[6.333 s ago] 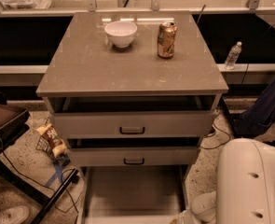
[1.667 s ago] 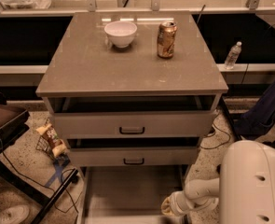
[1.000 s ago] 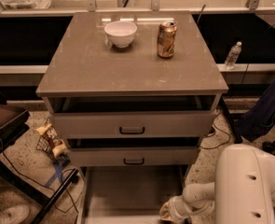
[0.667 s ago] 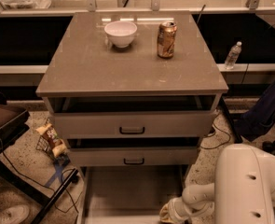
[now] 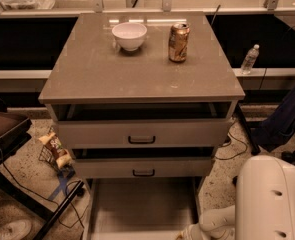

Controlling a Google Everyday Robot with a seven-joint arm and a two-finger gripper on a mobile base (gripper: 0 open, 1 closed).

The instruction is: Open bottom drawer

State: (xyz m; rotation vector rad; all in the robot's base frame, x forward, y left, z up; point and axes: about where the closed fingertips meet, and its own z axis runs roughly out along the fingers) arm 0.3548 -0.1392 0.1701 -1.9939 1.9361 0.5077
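Note:
The bottom drawer (image 5: 142,204) stands pulled far out under the cabinet, and its plain pale grey interior shows. Its front and handle are cut off by the lower edge of the view. The gripper (image 5: 187,232) is at the drawer's front right corner, at the very bottom of the view and mostly cut off. The white arm (image 5: 269,199) fills the lower right corner. The top drawer (image 5: 142,133) and the middle drawer (image 5: 143,167) each stand a little way out, with small dark bar handles.
On the cabinet top (image 5: 87,79) stand a white bowl (image 5: 129,35) and a brown can (image 5: 178,42). A snack bag (image 5: 54,149) and cables lie on the floor at left, beside a dark chair (image 5: 4,126). A water bottle (image 5: 249,59) stands at right.
The gripper has sunk a little toward the bottom edge of the view. The drawers, bowl and can have not moved.

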